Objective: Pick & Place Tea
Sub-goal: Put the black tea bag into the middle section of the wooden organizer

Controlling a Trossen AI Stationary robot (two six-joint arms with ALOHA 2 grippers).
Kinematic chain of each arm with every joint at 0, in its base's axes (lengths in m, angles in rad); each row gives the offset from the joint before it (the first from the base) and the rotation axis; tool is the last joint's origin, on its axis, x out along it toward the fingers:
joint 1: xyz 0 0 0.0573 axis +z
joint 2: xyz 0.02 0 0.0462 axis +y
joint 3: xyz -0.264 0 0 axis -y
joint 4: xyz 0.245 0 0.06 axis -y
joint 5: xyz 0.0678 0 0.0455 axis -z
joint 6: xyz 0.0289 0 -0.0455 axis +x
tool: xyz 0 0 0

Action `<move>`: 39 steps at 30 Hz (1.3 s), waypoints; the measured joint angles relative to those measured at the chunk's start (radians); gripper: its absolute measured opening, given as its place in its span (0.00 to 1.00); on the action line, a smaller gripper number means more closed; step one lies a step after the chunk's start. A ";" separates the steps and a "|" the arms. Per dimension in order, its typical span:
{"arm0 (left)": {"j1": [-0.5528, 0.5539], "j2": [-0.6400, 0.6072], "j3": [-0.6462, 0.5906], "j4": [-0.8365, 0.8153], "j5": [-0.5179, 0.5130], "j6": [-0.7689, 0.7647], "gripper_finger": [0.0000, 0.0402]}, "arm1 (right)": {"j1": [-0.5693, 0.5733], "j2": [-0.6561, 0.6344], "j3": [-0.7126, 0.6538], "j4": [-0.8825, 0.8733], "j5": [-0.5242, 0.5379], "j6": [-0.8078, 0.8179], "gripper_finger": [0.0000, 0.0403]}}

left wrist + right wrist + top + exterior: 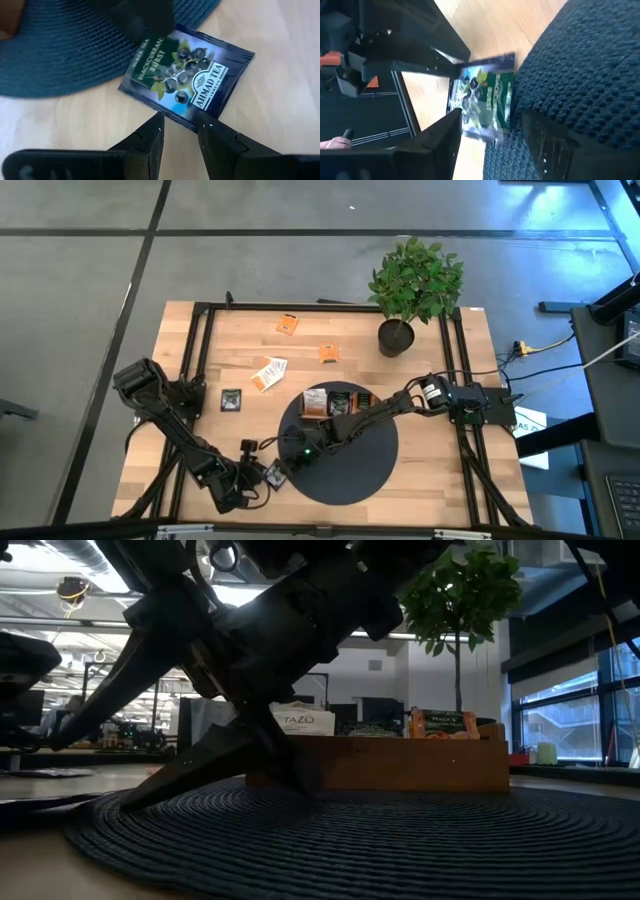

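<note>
A dark blue tea sachet point(185, 75) lies flat on the wood at the near left rim of the round dark mat point(350, 465). My left gripper point(179, 120) is open, its fingertips at the sachet's near edge. My right gripper point(491, 115) reaches across the mat from the right, open, with the sachet point(482, 97) between its fingers. In the high view both grippers meet over the sachet point(274, 473). The brown wooden tray point(300, 415) stands on the mat's far part with sachets upright in it. My left gripper slants down with a fingertip point(159, 122) on either side of a stretch of the sachet's near edge point(175, 116); I cannot tell whether they touch it. My right gripper slants down over the sachet's far corner point(170, 35), which it hides; I cannot tell whether it touches.
Loose sachets lie on the wood beyond the mat: two orange ones point(287, 324) point(328, 353), a white-and-orange one point(268, 372) and a black one point(231, 399). A potted plant point(396, 337) stands at the far right. Black frame rails point(195, 360) run along both table sides.
</note>
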State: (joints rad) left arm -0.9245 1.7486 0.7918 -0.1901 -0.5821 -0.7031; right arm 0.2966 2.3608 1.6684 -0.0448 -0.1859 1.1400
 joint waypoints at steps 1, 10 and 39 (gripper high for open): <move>0.000 -0.005 0.000 -0.014 -0.005 -0.008 0.28 | 0.000 0.000 0.000 0.000 0.001 0.000 0.51; 0.033 -0.009 0.000 -0.015 -0.003 -0.068 0.28 | 0.000 0.001 0.000 0.002 -0.021 0.008 0.51; 0.082 0.009 0.001 0.009 0.022 -0.088 0.28 | 0.000 0.003 -0.002 -0.007 0.005 0.029 0.10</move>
State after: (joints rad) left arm -0.8425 1.7573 0.7929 -0.1814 -0.5606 -0.7914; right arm 0.2964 2.3642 1.6665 -0.0517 -0.1811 1.1691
